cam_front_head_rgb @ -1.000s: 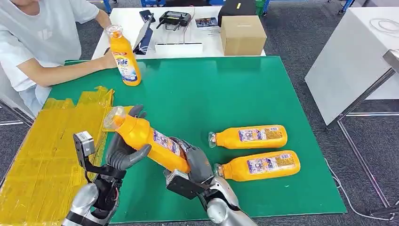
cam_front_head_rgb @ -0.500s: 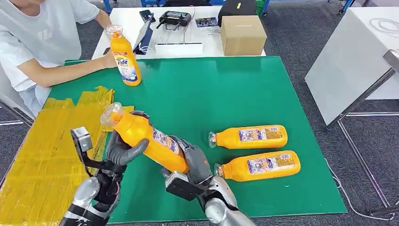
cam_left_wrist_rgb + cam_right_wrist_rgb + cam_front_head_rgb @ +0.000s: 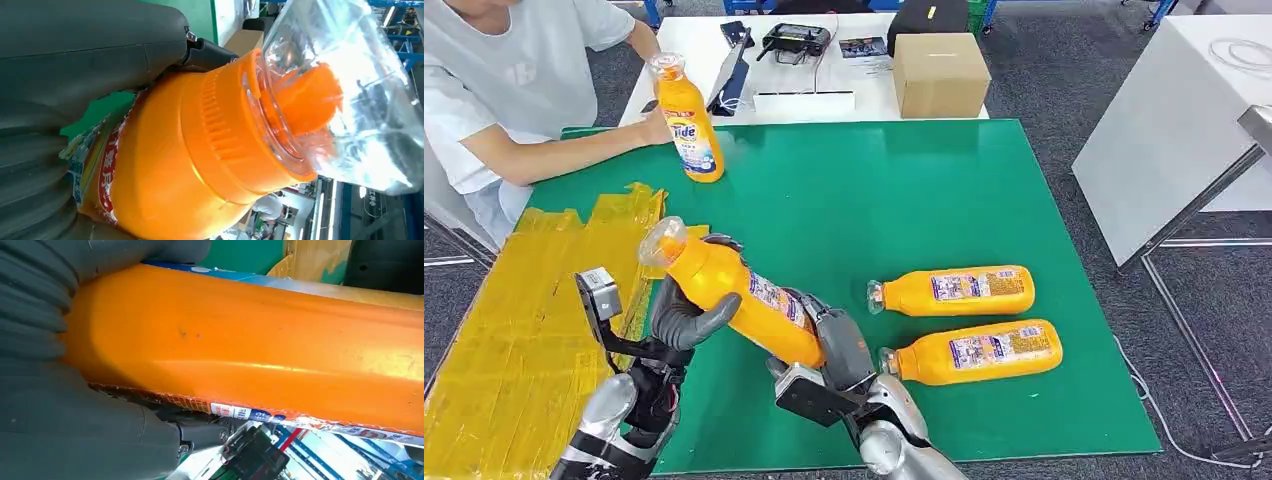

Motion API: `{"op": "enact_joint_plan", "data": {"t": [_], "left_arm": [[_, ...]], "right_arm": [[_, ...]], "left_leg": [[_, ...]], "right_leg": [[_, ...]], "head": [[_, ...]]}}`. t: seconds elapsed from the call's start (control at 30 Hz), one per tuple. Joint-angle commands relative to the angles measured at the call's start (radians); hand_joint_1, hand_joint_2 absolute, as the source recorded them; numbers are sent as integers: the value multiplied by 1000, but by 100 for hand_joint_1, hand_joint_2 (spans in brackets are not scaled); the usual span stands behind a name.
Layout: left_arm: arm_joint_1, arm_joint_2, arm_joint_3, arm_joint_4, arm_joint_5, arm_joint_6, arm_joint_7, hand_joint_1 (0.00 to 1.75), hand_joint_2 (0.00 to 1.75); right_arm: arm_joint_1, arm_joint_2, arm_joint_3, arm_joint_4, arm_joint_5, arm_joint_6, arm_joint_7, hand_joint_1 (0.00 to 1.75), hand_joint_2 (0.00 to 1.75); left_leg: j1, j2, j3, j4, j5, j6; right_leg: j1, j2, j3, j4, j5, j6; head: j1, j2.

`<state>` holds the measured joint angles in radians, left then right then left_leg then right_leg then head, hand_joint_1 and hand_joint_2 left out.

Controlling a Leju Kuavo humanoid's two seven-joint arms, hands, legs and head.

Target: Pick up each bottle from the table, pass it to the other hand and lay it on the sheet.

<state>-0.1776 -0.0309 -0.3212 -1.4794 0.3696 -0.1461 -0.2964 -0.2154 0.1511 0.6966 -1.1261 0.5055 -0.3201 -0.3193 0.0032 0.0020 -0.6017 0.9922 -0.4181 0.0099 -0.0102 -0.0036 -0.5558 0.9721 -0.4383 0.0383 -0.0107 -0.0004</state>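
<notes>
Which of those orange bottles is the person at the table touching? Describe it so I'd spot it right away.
Start at the green mat and go to its far left corner, next to the person in a light shirt. The upright bottle stands there with the person's hand against it. It is the one bottle standing; two lie flat on the mat and one is held in the robot's hands.
</notes>
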Motion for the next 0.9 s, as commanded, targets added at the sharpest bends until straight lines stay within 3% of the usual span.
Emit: {"op": "enact_joint_plan", "data": {"t": [0.03,0.9], "left_arm": [[-37,4,-32,84,3,5,12,175,175],[-37,4,-32,84,3,5,12,175,175]], "right_arm": [[-43,-8,64,12,7,4,-15,175,175],[-43,-8,64,12,7,4,-15,175,175]], "left_leg": [[1,0,5,0,-2,0],[1,0,4,0,-2,0]], "right_leg": [[1,0,5,-1,-1,-1],[1,0,5,-1,-1,-1]], "head": [[0,0],[0,0]]}}
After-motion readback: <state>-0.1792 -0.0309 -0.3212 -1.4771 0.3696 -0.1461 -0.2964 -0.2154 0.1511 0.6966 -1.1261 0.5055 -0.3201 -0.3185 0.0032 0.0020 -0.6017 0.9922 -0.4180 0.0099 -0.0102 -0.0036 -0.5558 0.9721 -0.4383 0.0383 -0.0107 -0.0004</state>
